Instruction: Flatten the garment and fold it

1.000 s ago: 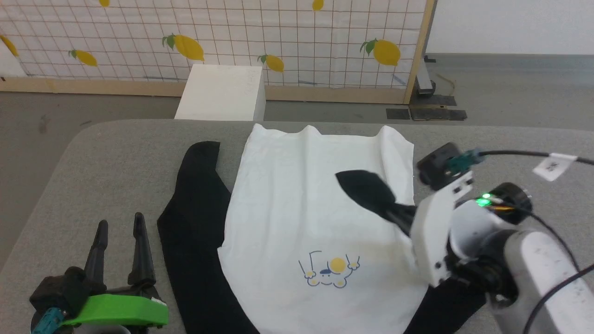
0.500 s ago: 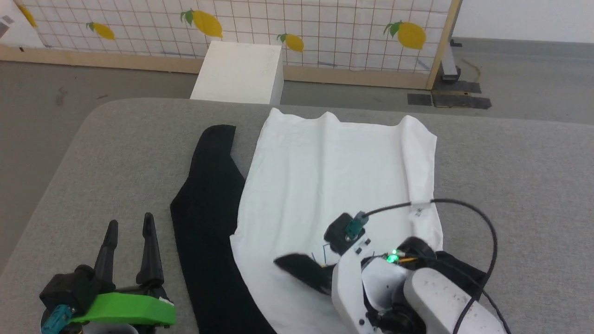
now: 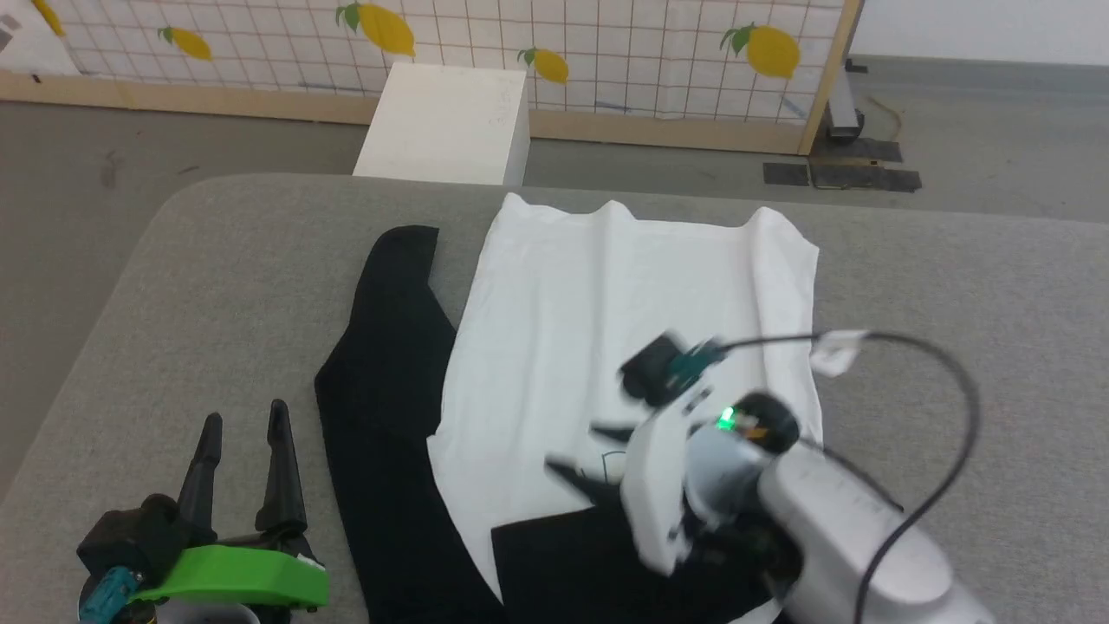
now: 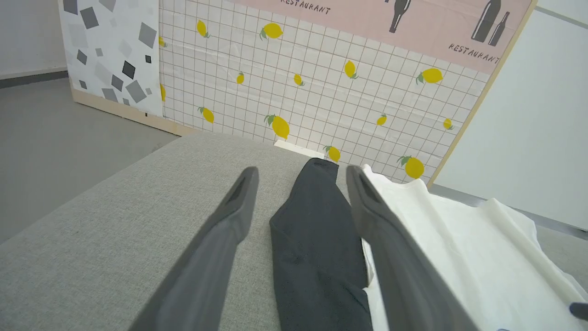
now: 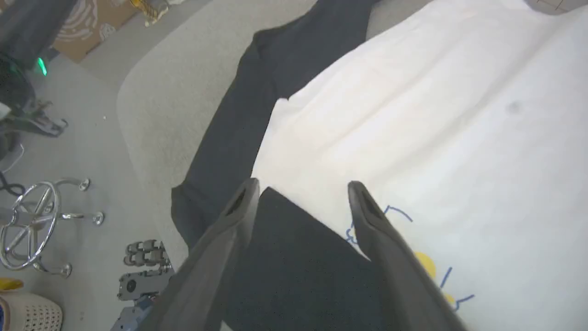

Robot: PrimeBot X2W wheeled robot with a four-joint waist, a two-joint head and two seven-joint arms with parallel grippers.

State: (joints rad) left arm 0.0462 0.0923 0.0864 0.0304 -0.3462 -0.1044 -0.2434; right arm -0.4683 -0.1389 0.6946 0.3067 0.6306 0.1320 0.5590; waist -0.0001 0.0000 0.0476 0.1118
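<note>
When looking down from the head, find garment flat mid-frame, folded sleeve laid over it at lower centre beneath right gripper, blurred, splayed wide, holding nothing. Left wrist: see left gripper wide, empty, flat sleeve running up-frame between fingers; likely nearer arm. Right wrist: note folded sleeve below splayed fingers.

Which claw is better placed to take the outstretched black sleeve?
Left. The left claw is open beside that sleeve of the garment, seen between its fingers in its wrist view. The right claw hovers open over the far folded sleeve.
</note>
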